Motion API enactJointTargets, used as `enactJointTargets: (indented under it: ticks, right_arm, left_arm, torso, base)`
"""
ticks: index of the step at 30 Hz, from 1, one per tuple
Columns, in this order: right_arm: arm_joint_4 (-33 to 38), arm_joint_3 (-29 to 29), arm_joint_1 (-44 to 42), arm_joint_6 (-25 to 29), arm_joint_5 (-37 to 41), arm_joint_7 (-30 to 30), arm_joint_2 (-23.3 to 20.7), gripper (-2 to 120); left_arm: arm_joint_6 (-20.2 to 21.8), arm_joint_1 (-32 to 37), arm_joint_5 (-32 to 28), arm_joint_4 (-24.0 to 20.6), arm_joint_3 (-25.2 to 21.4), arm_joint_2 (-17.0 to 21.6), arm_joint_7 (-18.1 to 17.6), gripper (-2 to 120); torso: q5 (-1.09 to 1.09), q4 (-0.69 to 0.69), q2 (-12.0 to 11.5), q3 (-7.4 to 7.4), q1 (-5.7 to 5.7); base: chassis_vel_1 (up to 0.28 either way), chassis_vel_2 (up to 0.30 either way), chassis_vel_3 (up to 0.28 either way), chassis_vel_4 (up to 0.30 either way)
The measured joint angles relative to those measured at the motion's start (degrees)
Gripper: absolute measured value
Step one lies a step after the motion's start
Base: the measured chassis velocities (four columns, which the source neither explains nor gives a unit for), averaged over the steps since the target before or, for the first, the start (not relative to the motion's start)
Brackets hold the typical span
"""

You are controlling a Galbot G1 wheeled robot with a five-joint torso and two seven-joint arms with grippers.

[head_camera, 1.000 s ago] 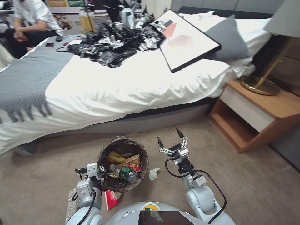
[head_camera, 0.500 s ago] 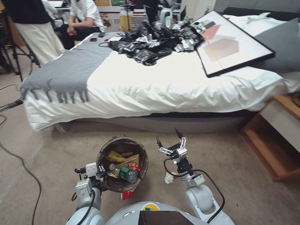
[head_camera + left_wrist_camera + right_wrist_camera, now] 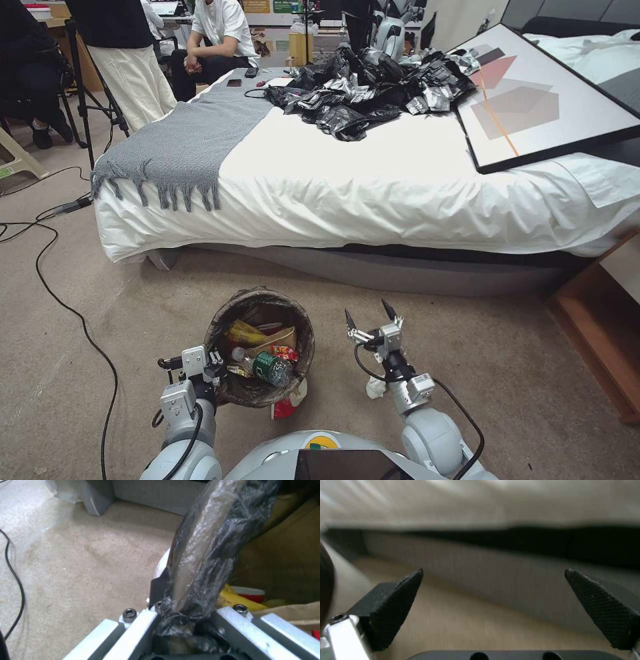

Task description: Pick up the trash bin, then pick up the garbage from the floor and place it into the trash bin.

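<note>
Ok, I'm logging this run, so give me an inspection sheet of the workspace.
Surface: beige carpet.
Job's things: trash bin holds a bottle and wrappers; crumpled tissue and red wrapper lie on the floor.
Clutter: black bags and a framed picture on the bed.
Grippers: left pincer shut on the bin's rim; right pincer open, empty, beside the bin.
Cables: black cable on the carpet.
Surroundings: people beyond the bed.

Left gripper [image 3: 217, 371] clamped; right gripper [image 3: 371, 318] lowered, jaws apart.
</note>
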Motion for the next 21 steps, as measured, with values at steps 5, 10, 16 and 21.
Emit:
enactJointTargets:
  ticks: [5,10,16,21]
  right_arm:
    - [-1.3,-0.3,-0.8,-6.1,1.2,1.7,-3.6,100]
    - [-3.1,-0.7,-2.9,-10.0,2.1,2.1,-6.9,100]
    - [-6.7,-1.2,-3.7,-11.8,2.5,1.7,-7.9,100]
    - [-10.7,-1.9,-3.4,-14.9,6.9,0.6,-8.6,100]
  left_arm:
    - [0.0,-0.1,0.0,0.1,-0.1,0.0,0.0,0]
    - [-0.1,-0.2,-0.1,0.2,-0.2,-0.1,0.0,0]
    - [-0.1,-0.5,-0.1,0.5,-0.2,-0.1,0.0,0]
    - [-0.1,-0.4,-0.1,0.6,-0.2,0.0,0.0,0]
  torso:
    - [0.01,0.01,0.0,0.0,0.0]
    - [0.0,0.0,0.0,0.0,0.0]
    - [0.01,0.01,0.0,0.0,0.0]
    - [0.0,0.0,0.0,0.0,0.0]
  base:
    - [0.0,0.0,0.0,0.0]
    - [0.0,0.0,0.0,0.0]
    - [0.0,0.0,0.0,0.0]
    - [0.0,0.0,0.0,0.0]
